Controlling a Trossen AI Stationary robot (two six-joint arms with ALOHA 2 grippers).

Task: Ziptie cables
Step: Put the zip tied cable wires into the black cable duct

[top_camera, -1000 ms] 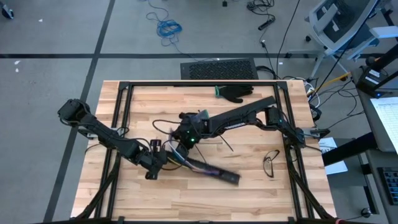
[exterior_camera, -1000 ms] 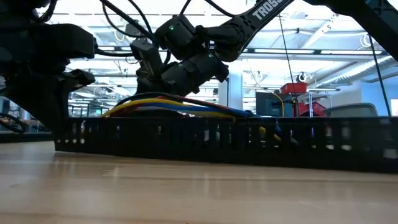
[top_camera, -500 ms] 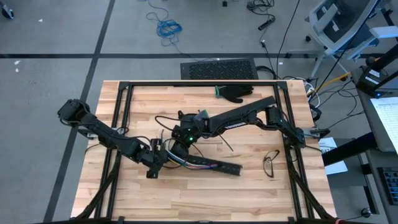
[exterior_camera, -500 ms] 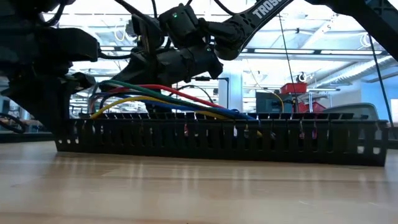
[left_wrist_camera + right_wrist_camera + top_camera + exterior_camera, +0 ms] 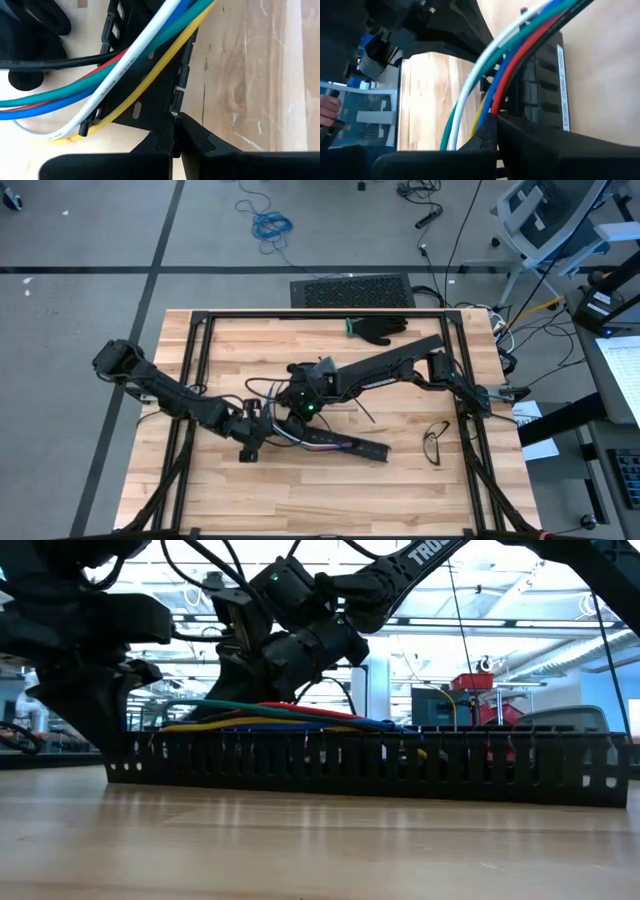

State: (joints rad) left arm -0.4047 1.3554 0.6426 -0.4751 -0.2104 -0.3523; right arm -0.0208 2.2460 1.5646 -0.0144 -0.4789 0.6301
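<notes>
Left gripper [image 5: 176, 142] clamped on channel [image 5: 370, 765] wall; right gripper [image 5: 495, 125] pinching cables [image 5: 125, 65].
Glove [image 5: 378, 329] lies well apart at the table [image 5: 420, 490] rear.

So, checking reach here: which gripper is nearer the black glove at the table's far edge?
Right. The right gripper sits mid-table, closer to the black glove; the left gripper is farther, toward the near side by the slotted channel.

The cables [image 5: 270, 720] are a loose bundle of thin wires: white, green, blue, red and yellow, with a dark one among them. They run side by side along the top of a long black slotted channel [image 5: 400, 765], lying nearly level near the middle of the counter [image 5: 400, 500]. At the left end their free ends [image 5: 60, 134] splay out past the channel. In the high view the bundle [image 5: 300, 435] shows only as a short coloured streak.
</notes>
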